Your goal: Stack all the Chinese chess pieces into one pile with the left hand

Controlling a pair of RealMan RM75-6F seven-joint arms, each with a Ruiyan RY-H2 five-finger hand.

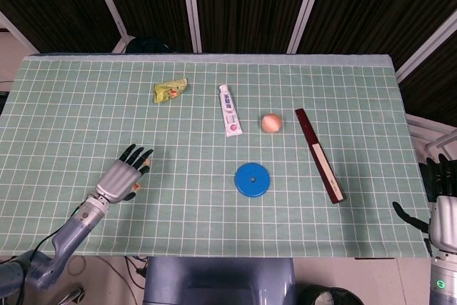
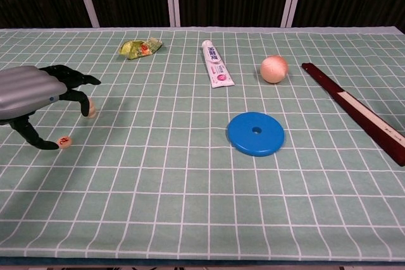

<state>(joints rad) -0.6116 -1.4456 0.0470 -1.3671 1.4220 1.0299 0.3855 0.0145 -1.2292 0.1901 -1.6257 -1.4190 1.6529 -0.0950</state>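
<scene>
Two stacked tan Chinese chess pieces (image 2: 92, 110) stand at the table's left, mostly hidden behind my left hand's fingers (image 2: 81, 96). A single tan piece (image 2: 64, 141) with a red character lies flat just in front of them, beside the thumb tip. My left hand (image 1: 121, 178) (image 2: 28, 93) hovers over both with its fingers spread and holds nothing. In the head view most of the single piece (image 1: 135, 186) shows beside the hand. My right hand (image 1: 443, 208) hangs off the table's right edge, fingers apart and empty.
A blue disc (image 2: 255, 133) lies in the middle. Behind it are a toothpaste tube (image 2: 216, 64), a peach-coloured ball (image 2: 274, 69) and a yellow-green wrapper (image 2: 140, 47). A long dark red stick (image 2: 354, 110) runs along the right side.
</scene>
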